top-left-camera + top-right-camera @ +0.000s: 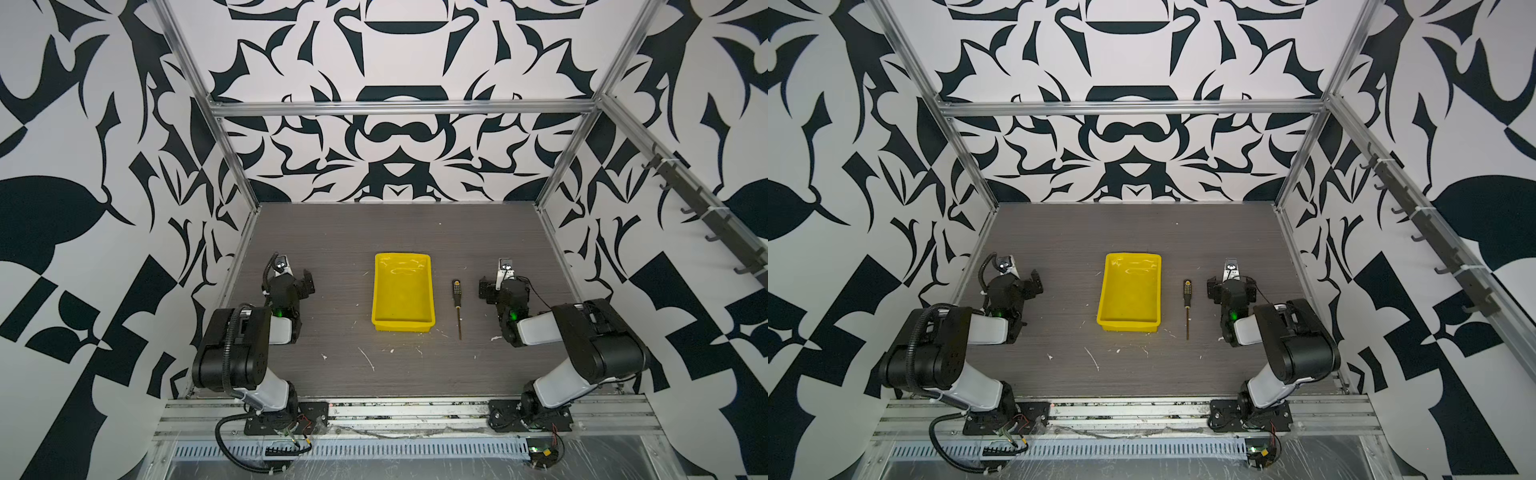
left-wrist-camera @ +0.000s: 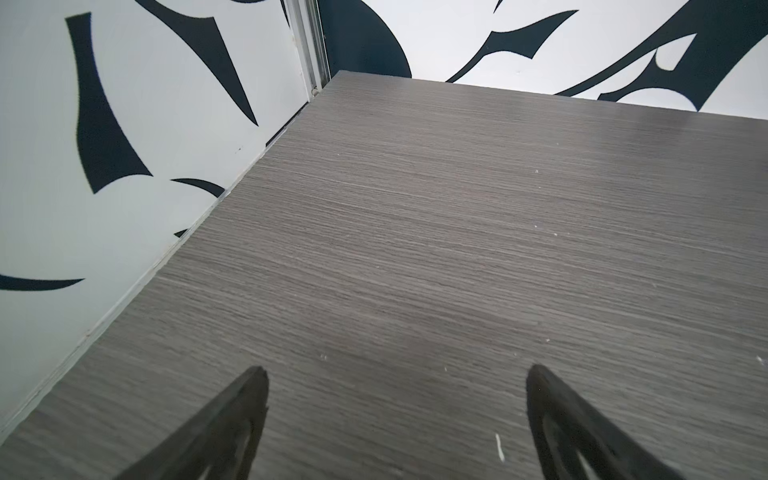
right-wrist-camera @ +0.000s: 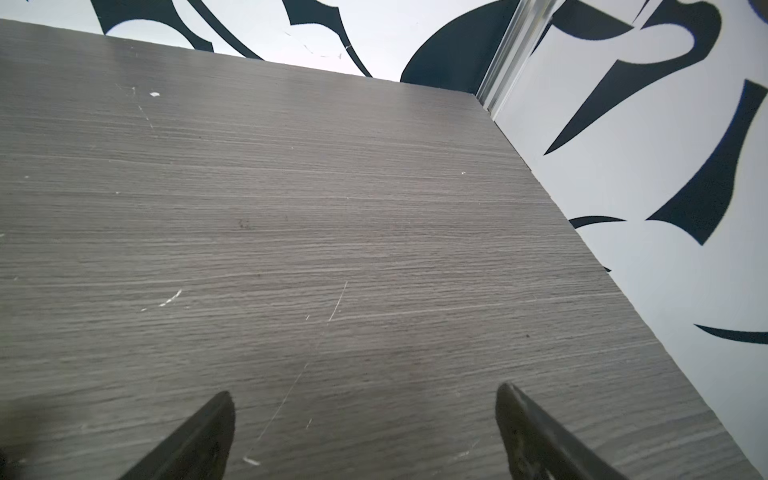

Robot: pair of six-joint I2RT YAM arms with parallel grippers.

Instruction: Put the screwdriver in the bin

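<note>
On the grey table, the screwdriver lies flat just beside the bin, on its right in both top views and not touching it, with the handle toward the back wall. Jaws of the left arm stand spread wide over bare table, gripping nothing. Those of the right arm are spread just as wide and empty, near the screwdriver's handle.
</note>
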